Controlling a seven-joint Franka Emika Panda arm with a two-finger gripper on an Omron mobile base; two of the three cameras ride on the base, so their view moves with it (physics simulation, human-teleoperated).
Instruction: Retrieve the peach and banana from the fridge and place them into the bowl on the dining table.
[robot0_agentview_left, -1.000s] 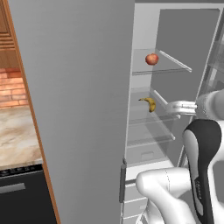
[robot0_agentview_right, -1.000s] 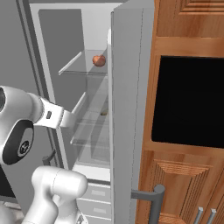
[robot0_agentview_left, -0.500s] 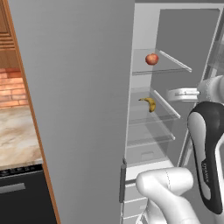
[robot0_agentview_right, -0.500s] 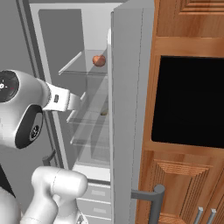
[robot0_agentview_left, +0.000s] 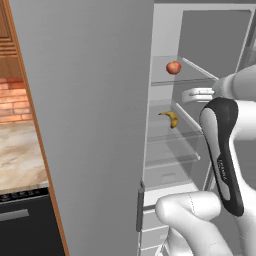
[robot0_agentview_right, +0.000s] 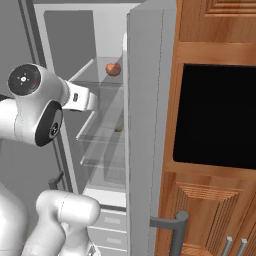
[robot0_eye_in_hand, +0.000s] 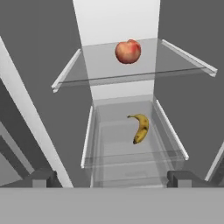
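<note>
Worktop (robot0_agentview_left: 17, 155): at your far left in the left base view, a beige-brown marbled stone top in front of a brick wall, with a black appliance front below it.
Left fridge door (robot0_agentview_left: 90, 125): a broad grey panel, closed, standing between the worktop and the fridge interior.
Fridge (robot0_agentview_left: 165, 40): open; you see glass shelves above and white drawers (robot0_agentview_left: 150, 220) below.
Peach (robot0_eye_in_hand: 128, 51): on the upper glass shelf (robot0_eye_in_hand: 109, 65), toward its back and near the middle; also at (robot0_agentview_left: 173, 67) and (robot0_agentview_right: 113, 69).
Banana (robot0_eye_in_hand: 140, 127): on the next shelf down, below the peach and slightly to its right in the hand view, lying curved with darker tips; also at (robot0_agentview_left: 170, 118).
End effector (robot0_eye_in_hand: 111, 179): your two dark fingertips (robot0_eye_in_hand: 41, 178) stand well apart at either side of the hand view's lower edge, released, nothing between them; both fruits lie well beyond it.
Arm (robot0_agentview_left: 222, 145): reaches into the fridge at about the height of the shelves.
Oven (robot0_agentview_right: 217, 117): black front set in wooden cabinets (robot0_agentview_right: 210, 30), to the right of the fridge in the right base view.
</note>
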